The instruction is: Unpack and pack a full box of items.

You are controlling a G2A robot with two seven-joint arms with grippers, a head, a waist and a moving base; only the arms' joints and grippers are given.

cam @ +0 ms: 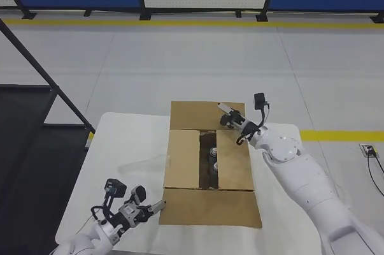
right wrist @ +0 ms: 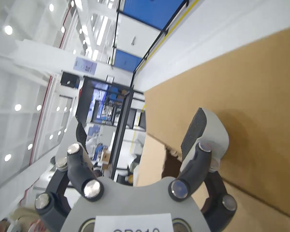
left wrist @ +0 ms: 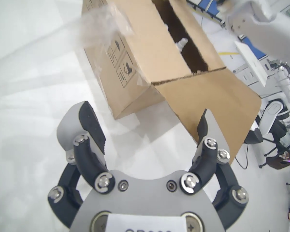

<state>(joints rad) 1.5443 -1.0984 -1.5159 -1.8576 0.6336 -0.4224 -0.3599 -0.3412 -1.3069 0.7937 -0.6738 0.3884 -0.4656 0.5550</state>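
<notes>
Cardboard box (cam: 182, 159) sits in the middle of the white surface (cam: 128, 166), its top partly unfolded. The two long flaps lie almost flat over the opening, with a dark slot between them. In that slot the tops of bottles (cam: 213, 153) show, packed in a row. The far flap (cam: 192, 115) and the near flap (cam: 211, 209) are folded outward, away from the opening. Printed handling symbols mark one side wall, and a loose strip of clear tape (left wrist: 104, 20) hangs off the upper edge of that wall.

At the box's near left corner the left pincer (cam: 155, 207) hovers low over the surface with its fingers spread wide and nothing between them. In the left wrist view one finger (left wrist: 204, 126) is just beside the outer edge of the near flap; whether it touches the cardboard I cannot tell.

At the far right corner the right pincer (cam: 227, 115) is above the far flap, also spread and holding nothing. In the right wrist view one of its fingers (right wrist: 198, 131) lies over the flap's brown face, close to the torn corner where the flaps meet.
</notes>
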